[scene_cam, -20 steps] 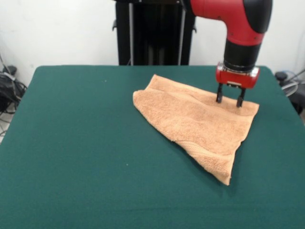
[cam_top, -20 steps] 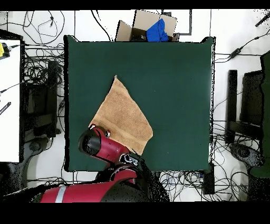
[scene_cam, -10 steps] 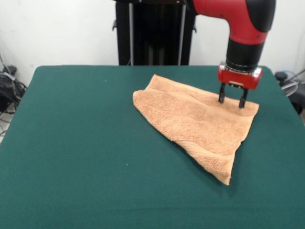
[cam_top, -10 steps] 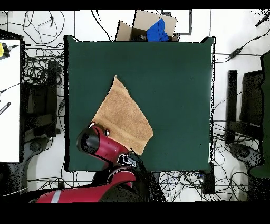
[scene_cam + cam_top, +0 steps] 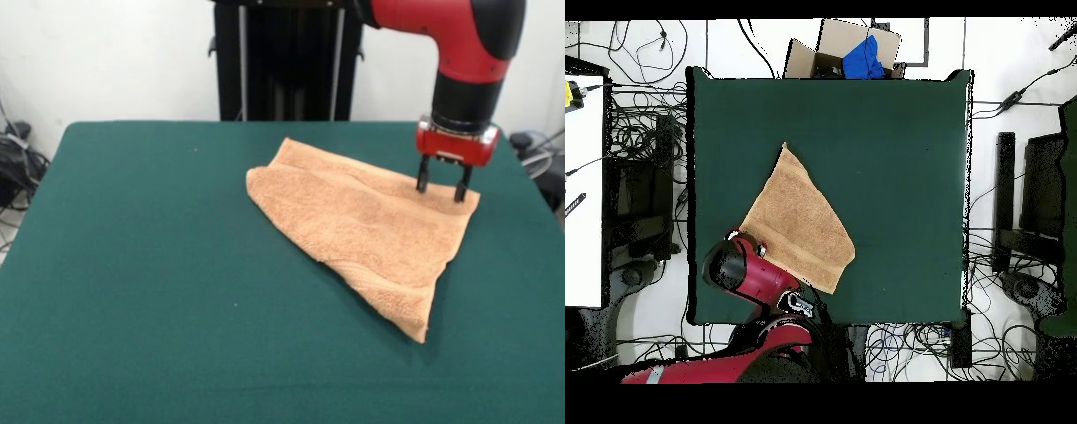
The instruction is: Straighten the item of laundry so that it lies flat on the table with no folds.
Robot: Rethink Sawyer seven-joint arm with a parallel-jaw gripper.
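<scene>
The gripper [image 5: 440, 187] hung open and empty over the folded towel's [image 5: 371, 225] corner, so it probably needed to drop and pinch next.

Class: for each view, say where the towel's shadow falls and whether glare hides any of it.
Front view: the towel casts a thin dark shadow along its near edge on the table; no glare. Overhead view: light is even, no clear shadow around the towel.
</scene>
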